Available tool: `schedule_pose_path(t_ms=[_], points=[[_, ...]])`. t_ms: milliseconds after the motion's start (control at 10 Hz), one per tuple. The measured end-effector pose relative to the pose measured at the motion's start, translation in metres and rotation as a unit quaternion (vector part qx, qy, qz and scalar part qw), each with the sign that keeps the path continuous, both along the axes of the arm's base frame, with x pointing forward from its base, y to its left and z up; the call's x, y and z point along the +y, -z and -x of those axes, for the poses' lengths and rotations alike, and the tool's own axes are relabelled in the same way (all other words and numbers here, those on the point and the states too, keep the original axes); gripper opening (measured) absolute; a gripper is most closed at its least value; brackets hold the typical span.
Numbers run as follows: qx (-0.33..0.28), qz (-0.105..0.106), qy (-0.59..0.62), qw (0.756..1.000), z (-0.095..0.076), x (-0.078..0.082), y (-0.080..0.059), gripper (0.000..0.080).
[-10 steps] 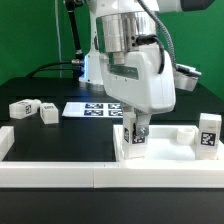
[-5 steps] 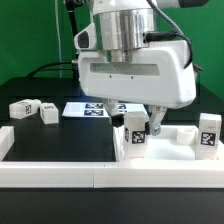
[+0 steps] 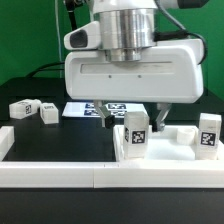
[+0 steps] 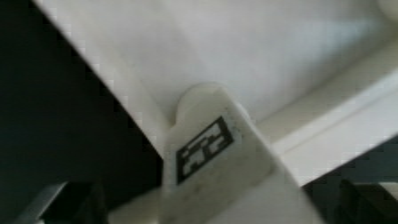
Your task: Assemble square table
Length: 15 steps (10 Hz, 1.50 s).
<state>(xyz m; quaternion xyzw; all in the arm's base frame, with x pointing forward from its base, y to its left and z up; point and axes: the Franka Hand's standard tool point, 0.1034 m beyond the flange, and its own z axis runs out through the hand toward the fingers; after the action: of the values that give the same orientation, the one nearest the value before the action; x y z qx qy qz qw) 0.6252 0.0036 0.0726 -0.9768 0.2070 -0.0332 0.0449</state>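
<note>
Exterior view: gripper (image 3: pixel 132 117) straight above upright leg (image 3: pixel 134 131), jaws apart, one finger (image 3: pixel 158 117) just beside it on the exterior view's right. Leg's long axis vertical, foot at table top (image 3: pixel 170 148); spare leg (image 3: pixel 208 134) near, marker board (image 3: pixel 92 108) behind, open room upward. Wrist view: leg (image 4: pixel 214 150) centred before table top (image 4: pixel 267 50); contact with fingers not discernible.

Bright, even exterior lighting; wrist view blurred, dim-edged.

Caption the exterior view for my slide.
Gripper at an upright tagged leg standing on the white tabletop, two loose legs lying at the exterior view's left.
</note>
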Motion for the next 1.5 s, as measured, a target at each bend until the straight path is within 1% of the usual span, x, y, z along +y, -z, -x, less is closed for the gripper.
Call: schedule_pose_path(t_ms=[100, 200, 300, 400, 500, 600, 700, 800, 1000, 1100, 1200, 1300, 1400, 1500], points=[[-0.010, 0.019, -0.084, 0.996, -0.002, 0.007, -0.004, 0.0649], [-0.021, 0.047, -0.215, 0.975, -0.004, 0.008, -0.005, 0.0649], [-0.021, 0.050, -0.244, 0.968, -0.003, 0.001, -0.003, 0.0649], [-0.021, 0.049, -0.230, 0.972, -0.003, 0.002, -0.003, 0.0606], [-0.020, 0.049, -0.225, 0.973, -0.003, 0.002, -0.003, 0.0606], [-0.020, 0.048, -0.221, 0.974, -0.003, 0.002, -0.003, 0.0427], [-0.019, 0.045, -0.189, 0.981, -0.003, 0.002, -0.003, 0.0427], [-0.017, 0.042, -0.155, 0.987, -0.003, 0.002, -0.003, 0.0287], [-0.013, 0.035, -0.068, 0.997, -0.003, 0.001, -0.003, 0.0288], [-0.009, 0.025, 0.025, 0.999, -0.003, -0.001, -0.002, 0.0288], [-0.004, 0.015, 0.118, 0.993, -0.003, -0.003, -0.002, 0.0288], [0.002, -0.001, 0.201, 0.980, -0.002, -0.005, -0.002, 0.0288], [0.008, -0.017, 0.254, 0.967, -0.002, -0.007, -0.002, 0.0288], [0.009, -0.019, 0.265, 0.964, -0.001, -0.008, -0.002, 0.0288]])
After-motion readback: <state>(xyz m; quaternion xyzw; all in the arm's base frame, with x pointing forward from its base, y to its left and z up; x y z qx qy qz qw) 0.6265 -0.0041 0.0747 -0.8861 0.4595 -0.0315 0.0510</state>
